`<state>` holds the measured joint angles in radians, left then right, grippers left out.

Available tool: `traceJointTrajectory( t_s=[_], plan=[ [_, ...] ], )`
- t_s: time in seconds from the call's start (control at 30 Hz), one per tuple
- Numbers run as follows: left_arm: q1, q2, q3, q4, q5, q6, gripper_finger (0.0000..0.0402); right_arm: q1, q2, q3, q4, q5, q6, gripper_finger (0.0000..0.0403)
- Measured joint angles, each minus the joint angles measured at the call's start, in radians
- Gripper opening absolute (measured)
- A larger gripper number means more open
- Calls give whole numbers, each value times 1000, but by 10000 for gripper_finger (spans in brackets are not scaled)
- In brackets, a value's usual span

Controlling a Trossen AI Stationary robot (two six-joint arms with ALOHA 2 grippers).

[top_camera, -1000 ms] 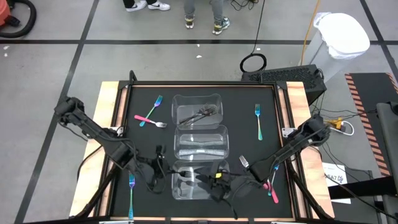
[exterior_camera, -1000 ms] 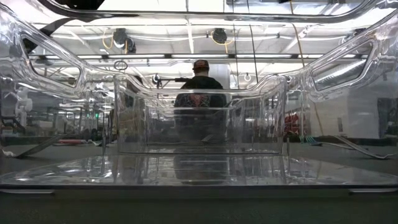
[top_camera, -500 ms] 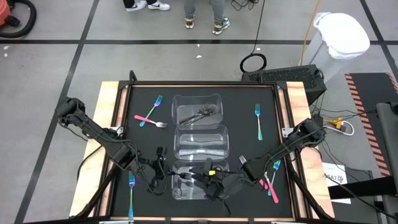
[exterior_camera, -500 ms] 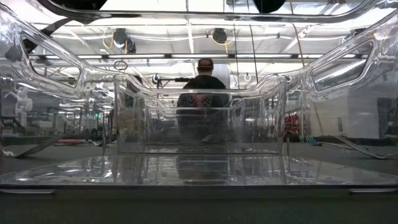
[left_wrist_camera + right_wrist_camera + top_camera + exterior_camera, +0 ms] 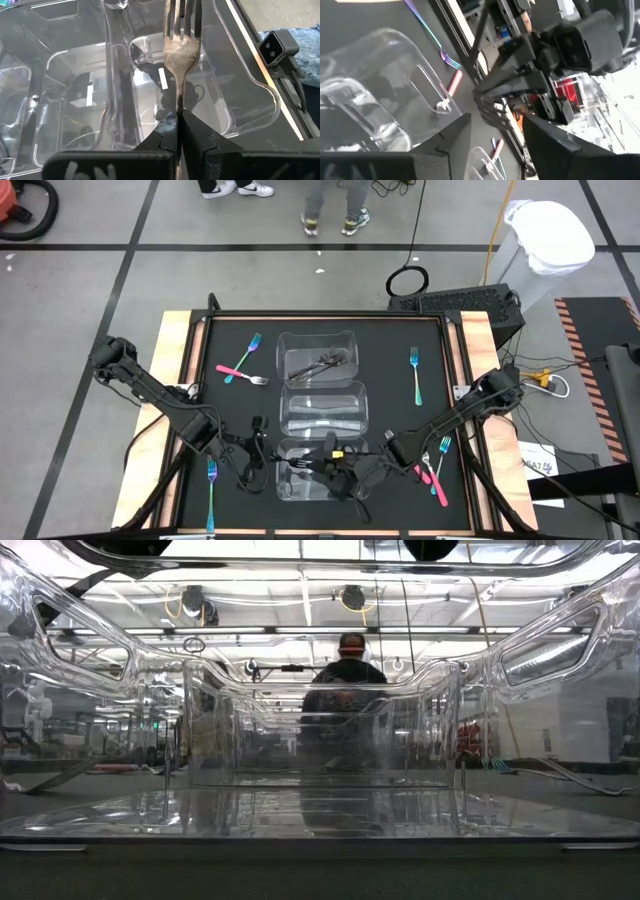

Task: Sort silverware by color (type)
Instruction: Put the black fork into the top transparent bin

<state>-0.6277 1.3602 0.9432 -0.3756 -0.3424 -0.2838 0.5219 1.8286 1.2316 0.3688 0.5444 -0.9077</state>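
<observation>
While the left gripper (image 5: 177,116) hangs over the near container (image 5: 284,483), I keep it clenched on the handle of a grey metal fork (image 5: 182,45), tines pointing away from the wrist. This suits either a drop into a bin or a handover. The right gripper (image 5: 496,119) faces it from across the same bin. Its fingers (image 5: 455,137) are spread and the fork's tines show just beyond them. I see nothing pinched there, and I judge it to be lining up for that fork.

Loose forks lie at the table's near edge. A blue-handled fork (image 5: 211,480) lies on the left, and a pink fork (image 5: 436,485) lies beside a teal fork (image 5: 443,448) on the right.

Contents of the bins, near to far:
- **Near container:** nothing lies in it under the held fork.
- **Middle container (image 5: 290,412):** I cannot make out any contents.
- **Far container (image 5: 286,346):** it holds dark grey forks (image 5: 325,363), so grey metal evidently belongs there.

Beyond, a second pink fork (image 5: 240,370) crosses a blue fork (image 5: 252,345) on the left. A second teal fork (image 5: 415,375) lies alone on the right, unsorted.
</observation>
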Motion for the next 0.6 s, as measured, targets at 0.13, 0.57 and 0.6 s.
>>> traceJointTrajectory(
  t_s=[0.13,0.57,0.6],
  plan=[
    [0,3,0,0,0,-25,12,-13,0,0,-8,-74,29,148],
    [1,13,0,-2,26,-50,12,-25,0,0,-29,-117,57,96],
    [2,13,0,-2,29,-56,12,-28,-1,0,-36,-137,61,91]
  ],
)
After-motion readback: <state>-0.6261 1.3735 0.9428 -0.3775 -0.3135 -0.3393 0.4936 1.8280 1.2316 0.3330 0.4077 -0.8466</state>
